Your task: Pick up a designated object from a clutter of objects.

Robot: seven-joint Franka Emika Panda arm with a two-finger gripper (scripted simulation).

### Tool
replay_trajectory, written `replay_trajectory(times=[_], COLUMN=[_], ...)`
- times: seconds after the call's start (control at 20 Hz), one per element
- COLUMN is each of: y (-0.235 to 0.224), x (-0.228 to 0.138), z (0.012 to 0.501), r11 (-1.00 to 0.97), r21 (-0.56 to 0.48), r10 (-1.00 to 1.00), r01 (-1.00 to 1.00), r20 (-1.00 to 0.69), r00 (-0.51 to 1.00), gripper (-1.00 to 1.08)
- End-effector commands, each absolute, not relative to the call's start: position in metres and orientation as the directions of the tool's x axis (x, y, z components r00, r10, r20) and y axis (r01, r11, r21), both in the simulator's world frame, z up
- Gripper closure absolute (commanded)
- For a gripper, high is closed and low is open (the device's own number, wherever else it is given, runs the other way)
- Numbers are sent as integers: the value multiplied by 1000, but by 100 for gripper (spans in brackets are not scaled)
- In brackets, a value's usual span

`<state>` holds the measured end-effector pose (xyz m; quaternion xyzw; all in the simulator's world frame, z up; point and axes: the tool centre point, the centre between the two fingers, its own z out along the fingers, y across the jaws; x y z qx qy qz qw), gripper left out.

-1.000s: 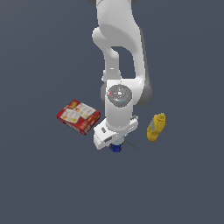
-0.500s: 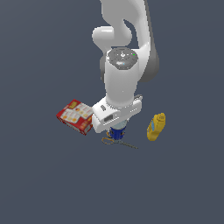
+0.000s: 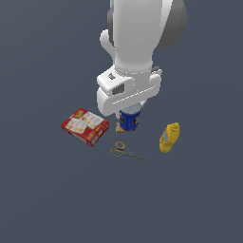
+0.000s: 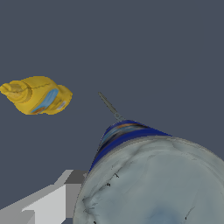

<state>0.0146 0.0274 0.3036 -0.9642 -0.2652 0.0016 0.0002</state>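
Observation:
The dark-blue can with a pale silver-grey top hangs just under my white hand, held off the floor. My gripper is shut on it; the hand hides the fingers in the exterior view. In the wrist view the can's grey top fills the near corner, with one pale finger beside it. A flat red box lies on the exterior view's left of the can. A small tan block peeks out beside the can.
Thin scissors lie on the floor in front of the can and show in the wrist view. A yellow bottle lies on the exterior view's right, also in the wrist view. The floor is plain dark grey.
My arm has risen and taken the blue can up with it, away from the scissors and the floor. The box, bottle and scissors have not moved.

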Motion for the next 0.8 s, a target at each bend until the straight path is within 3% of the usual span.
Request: replay_trajectory(times=[0.0, 0.35, 0.75], y=[28, 30, 30], x=[8, -3, -5], z=[328, 372, 387], r11=[-859, -859, -859], r21=[0, 0, 0], r10=[512, 512, 512], r01=[512, 512, 512], r20=[0, 0, 0], r00=[859, 859, 859], gripper=[108, 108, 108])
